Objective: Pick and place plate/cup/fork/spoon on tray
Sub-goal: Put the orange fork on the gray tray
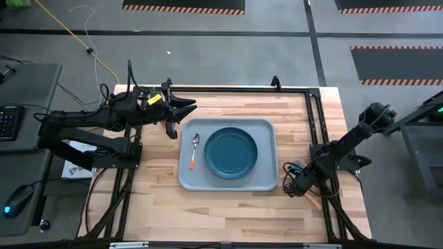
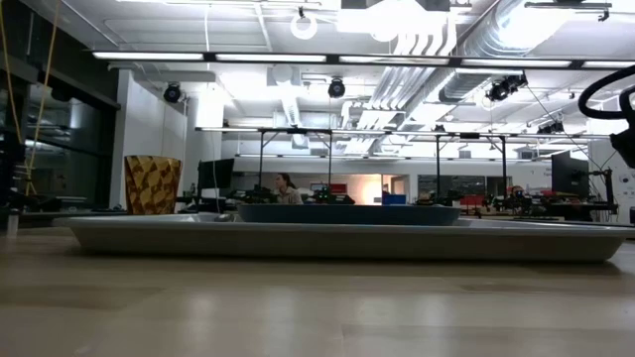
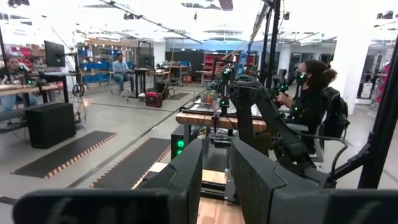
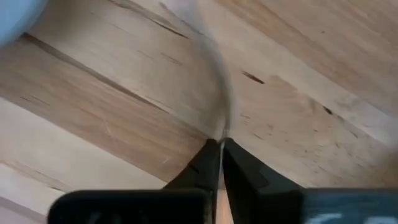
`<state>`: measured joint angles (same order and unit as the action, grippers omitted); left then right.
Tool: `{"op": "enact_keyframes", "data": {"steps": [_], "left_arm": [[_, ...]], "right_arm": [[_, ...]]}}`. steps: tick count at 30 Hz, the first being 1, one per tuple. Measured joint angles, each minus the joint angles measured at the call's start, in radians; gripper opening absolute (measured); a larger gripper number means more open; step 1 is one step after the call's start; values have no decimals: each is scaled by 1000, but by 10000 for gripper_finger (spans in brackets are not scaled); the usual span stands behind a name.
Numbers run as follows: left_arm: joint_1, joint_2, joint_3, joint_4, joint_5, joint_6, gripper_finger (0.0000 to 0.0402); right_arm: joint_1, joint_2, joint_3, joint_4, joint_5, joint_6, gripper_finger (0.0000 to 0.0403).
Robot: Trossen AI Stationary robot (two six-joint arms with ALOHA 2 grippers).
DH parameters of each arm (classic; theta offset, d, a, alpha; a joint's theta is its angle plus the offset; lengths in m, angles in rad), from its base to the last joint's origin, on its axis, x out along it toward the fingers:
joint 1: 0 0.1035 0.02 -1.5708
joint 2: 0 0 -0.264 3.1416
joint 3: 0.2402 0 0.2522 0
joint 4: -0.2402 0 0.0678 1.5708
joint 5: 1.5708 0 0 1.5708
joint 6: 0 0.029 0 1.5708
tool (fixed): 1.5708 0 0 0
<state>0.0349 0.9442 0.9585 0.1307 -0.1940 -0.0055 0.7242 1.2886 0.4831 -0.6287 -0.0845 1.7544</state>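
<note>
The grey-blue tray (image 1: pixel 270 181) lies mid-table with the dark blue plate (image 1: pixel 230 152) on its middle and the spoon (image 1: pixel 194 149) left of the plate. The amber cup (image 2: pixel 152 184) shows only in the low view, its foot hidden behind the tray's rim (image 2: pixel 337 241). My left gripper (image 1: pixel 185 117) is open and empty above the tray's far left corner, and it also shows in the left wrist view (image 3: pixel 216 162). My right gripper (image 1: pixel 294 181), shown in its own wrist view too (image 4: pixel 221 144), is low by the tray's near right corner and shut on the fork (image 4: pixel 217 93). My right gripper pinches the fork between its two fingers. The fork's silver metal part (image 4: pixel 222 121) sticks out ahead of the fingertips, blurred, over the bare wood. An orange strip (image 4: pixel 217 202) shows farther back between the fingers. The fingers slant down at the table; whether the fork touches the wood, I cannot tell.
Bare wood lies around the tray, widest along the near edge (image 1: pixel 228 214). Black frame rails (image 1: pixel 315 117) run along the table's sides. People sit at desks in the room beyond (image 3: pixel 311 87).
</note>
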Motion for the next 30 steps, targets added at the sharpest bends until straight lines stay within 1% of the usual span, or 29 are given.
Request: {"op": "enact_keyframes", "data": {"steps": [7,11,15,20,24,27,30], "left_arm": [[0,0,0,2,0,19,76],[0,0,0,2,0,44,76],[0,0,0,2,-2,69,76],[0,0,0,2,-34,70,76],[0,0,0,2,-46,70,76],[0,9,1,-1,-62,43,77],[8,47,1,-26,-63,-45,93]], "right_arm": [[4,-113,-14,-71,19,80,2],[4,-193,1,-70,38,79,1],[4,-276,49,-89,95,58,1],[4,-346,152,-113,223,-7,1],[-5,-353,246,-113,410,-75,0],[-42,-340,293,-91,542,-122,0],[-113,-316,318,-28,611,-227,0]]}}
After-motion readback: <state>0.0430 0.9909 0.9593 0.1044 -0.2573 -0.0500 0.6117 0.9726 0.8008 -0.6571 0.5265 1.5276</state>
